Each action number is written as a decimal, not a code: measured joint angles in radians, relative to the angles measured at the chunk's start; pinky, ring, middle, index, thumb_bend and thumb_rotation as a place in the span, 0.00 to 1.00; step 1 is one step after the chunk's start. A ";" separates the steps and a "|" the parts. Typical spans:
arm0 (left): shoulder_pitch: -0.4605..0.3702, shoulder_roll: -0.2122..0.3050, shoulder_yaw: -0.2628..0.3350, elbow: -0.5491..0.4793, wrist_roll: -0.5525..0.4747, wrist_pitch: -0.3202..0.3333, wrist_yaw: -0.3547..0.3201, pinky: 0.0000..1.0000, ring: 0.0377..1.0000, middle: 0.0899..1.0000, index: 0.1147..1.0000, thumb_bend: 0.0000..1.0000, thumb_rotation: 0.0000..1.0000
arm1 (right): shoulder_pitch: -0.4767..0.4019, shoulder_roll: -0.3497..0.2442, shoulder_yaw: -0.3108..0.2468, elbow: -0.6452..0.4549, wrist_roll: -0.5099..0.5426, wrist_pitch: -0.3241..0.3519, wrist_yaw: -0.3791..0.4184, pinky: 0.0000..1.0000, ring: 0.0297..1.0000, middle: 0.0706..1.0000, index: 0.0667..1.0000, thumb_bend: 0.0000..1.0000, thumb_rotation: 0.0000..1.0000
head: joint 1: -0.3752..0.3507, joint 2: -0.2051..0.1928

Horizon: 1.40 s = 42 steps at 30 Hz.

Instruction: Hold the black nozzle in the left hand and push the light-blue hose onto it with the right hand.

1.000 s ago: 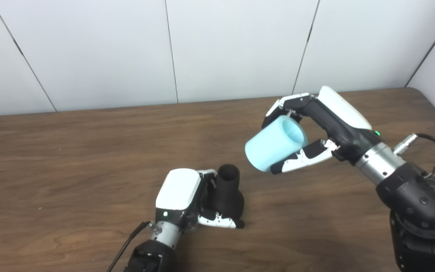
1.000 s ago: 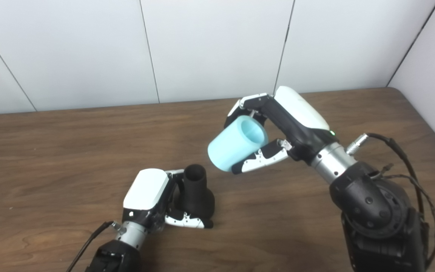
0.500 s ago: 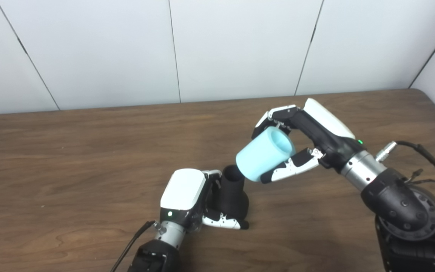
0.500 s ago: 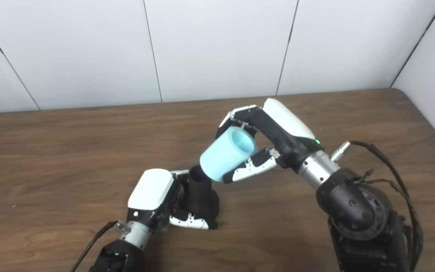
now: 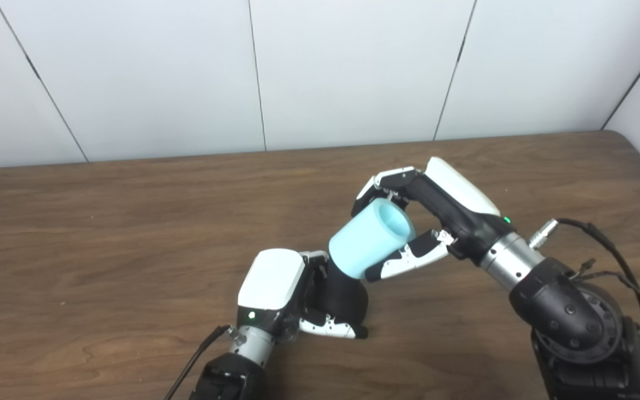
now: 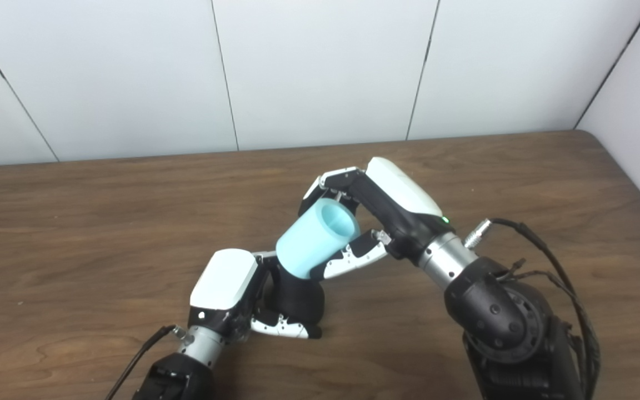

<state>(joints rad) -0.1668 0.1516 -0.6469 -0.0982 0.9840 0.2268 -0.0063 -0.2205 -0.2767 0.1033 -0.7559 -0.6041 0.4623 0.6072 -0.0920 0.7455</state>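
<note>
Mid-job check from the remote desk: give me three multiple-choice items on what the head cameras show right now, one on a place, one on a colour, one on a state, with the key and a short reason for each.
1. Where is the black nozzle?
A. In the left hand, its base on the table
B. Lying loose at the table's far edge
C. In the right hand

2. What colour is the hose?
A. Orange
B. Light blue
C. Dark green

3. What state is the right hand in?
A. Open, holding nothing
B. Shut on nothing
C. Shut on the hose

Key:
1 A, the left hand's fingers wrap the nozzle where it stands upright on the wood.
2 B, the short tube is pale blue inside and out.
3 C, fingers and thumb clamp the hose, which tilts down with its lower end covering the nozzle's top; how far it is seated cannot be seen.
</note>
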 measured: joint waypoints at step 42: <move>-0.001 0.000 -0.012 -0.012 0.025 0.012 -0.014 0.49 0.48 0.49 0.38 0.50 0.00 | -0.010 -0.014 0.091 0.102 -0.011 -0.024 -0.079 0.34 0.36 0.46 0.49 0.49 0.00 | 0.006 0.014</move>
<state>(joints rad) -0.1677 0.1511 -0.6589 -0.1100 1.0087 0.2388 -0.0202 -0.2307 -0.2903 0.1942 -0.6543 -0.6154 0.4380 0.5278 -0.0859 0.7593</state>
